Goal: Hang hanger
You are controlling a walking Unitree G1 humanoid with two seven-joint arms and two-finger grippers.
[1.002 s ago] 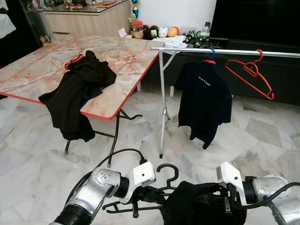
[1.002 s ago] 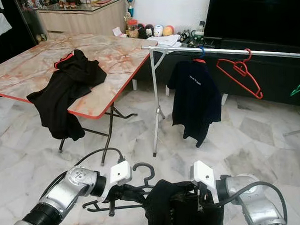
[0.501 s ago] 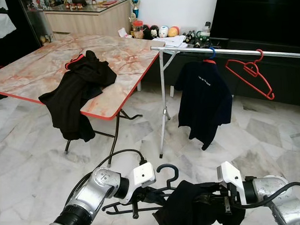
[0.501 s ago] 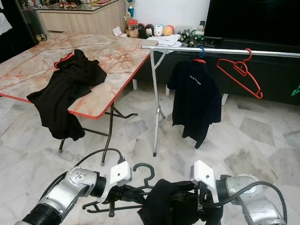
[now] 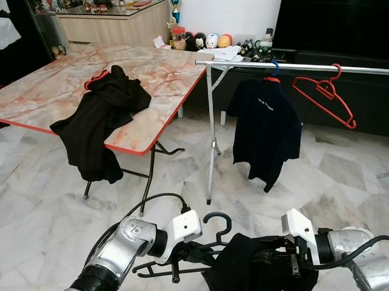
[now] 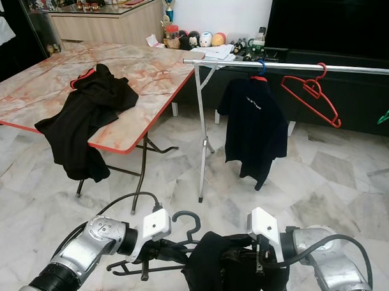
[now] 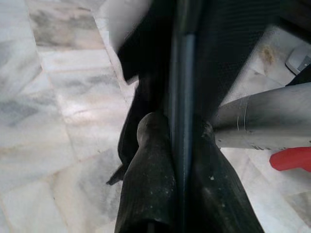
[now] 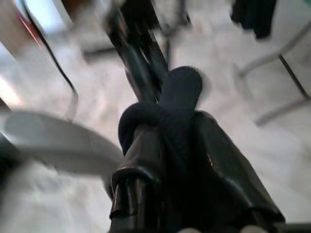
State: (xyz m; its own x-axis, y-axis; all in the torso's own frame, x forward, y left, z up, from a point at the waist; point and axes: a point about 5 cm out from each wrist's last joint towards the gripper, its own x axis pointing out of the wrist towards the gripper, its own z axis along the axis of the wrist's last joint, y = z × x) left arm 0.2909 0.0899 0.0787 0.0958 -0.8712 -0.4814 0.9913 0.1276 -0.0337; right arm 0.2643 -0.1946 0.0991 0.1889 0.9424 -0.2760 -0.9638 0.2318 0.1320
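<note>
A black hanger (image 5: 216, 223) is low in front of me, its hook pointing up. My left gripper (image 5: 196, 254) is shut on its bar (image 7: 181, 121), which runs between the two fingers (image 7: 148, 184). A black garment (image 5: 250, 271) is draped over the hanger's right side. My right gripper (image 5: 287, 262) is shut on that cloth (image 8: 177, 97). Ahead to the right is a silver clothes rail (image 5: 307, 67), carrying a navy shirt (image 5: 265, 133) on a blue hanger and an empty red hanger (image 5: 324, 93).
A marble-topped folding table (image 5: 166, 70) stands ahead to the left, with black clothes (image 5: 98, 120) hanging over its red edge. The rail's upright leg (image 5: 211, 138) stands between the table and the shirt. A dark TV unit (image 5: 337, 25) is behind the rail. Marble floor lies in between.
The black garment between my grippers has shifted slightly to the left and back. The navy shirt on the rail sways a little. Both arms stay nearly in place.
</note>
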